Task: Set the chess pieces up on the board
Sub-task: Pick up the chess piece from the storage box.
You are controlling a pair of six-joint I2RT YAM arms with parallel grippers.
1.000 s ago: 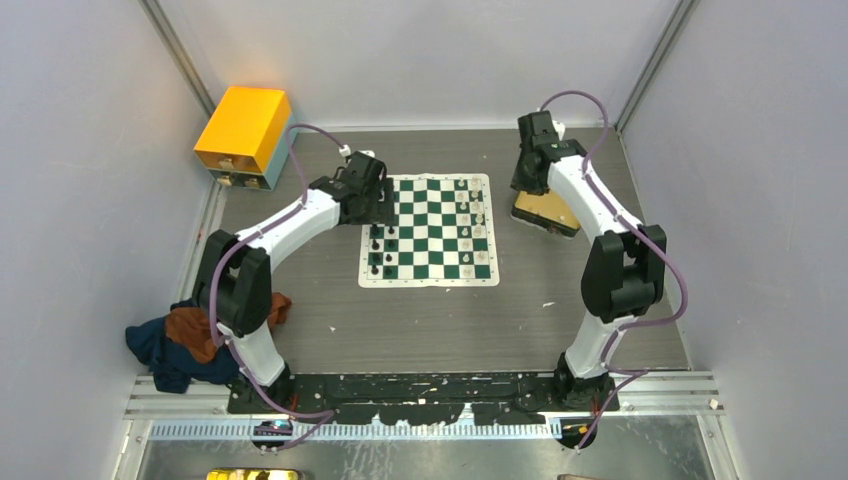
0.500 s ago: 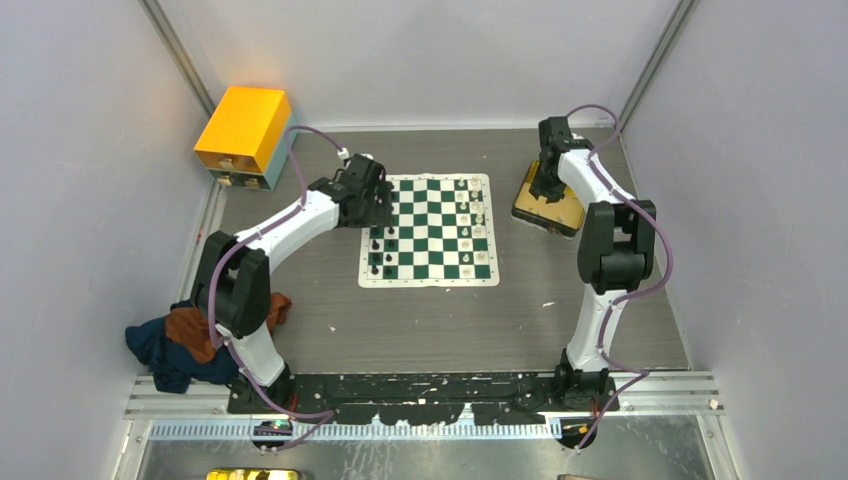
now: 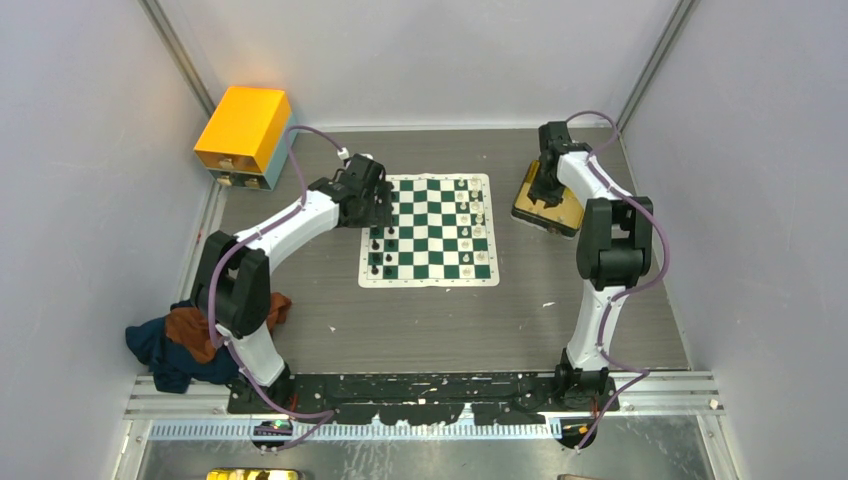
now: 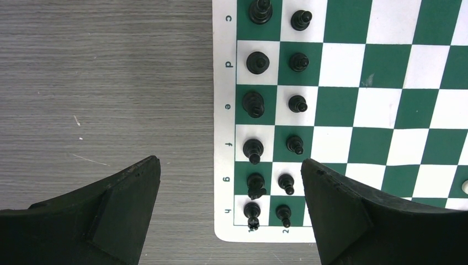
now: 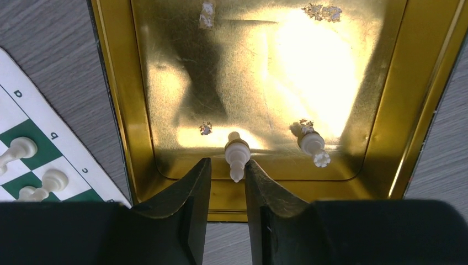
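— Where is your left gripper?
— My left gripper (image 4: 230, 163) hangs over the left edge of the board (image 4: 386, 110). Its fingers (image 4: 110, 215) stand wide apart with nothing between them. Under it the black chessmen (image 4: 254, 105) stand upright in two files along that edge, one to a square, on the rows lettered c to h.

— And the right one?
— My right gripper (image 5: 227, 165) is off the board, over the yellow tray (image 5: 118, 83) that lies just beside the board's right edge. Its fingers (image 5: 182, 210) are only a little apart. A cream chessman (image 5: 236, 152) stands upright on the tray floor with its narrow end between them. A gap shows on one side of it, so I am not clamped on it. Whether the other finger touches it I cannot tell.

— Anything else in that tray?
— A second cream chessman (image 5: 313, 146), near the first and farther from the board.

— Any cream men on the board itself?
— Yes, cream chessmen (image 5: 19, 149) stand along the board's right side, in the files nearest the tray.

— What else is around?
— An orange-yellow box (image 3: 243, 130), well apart from the board, beyond its far left corner.
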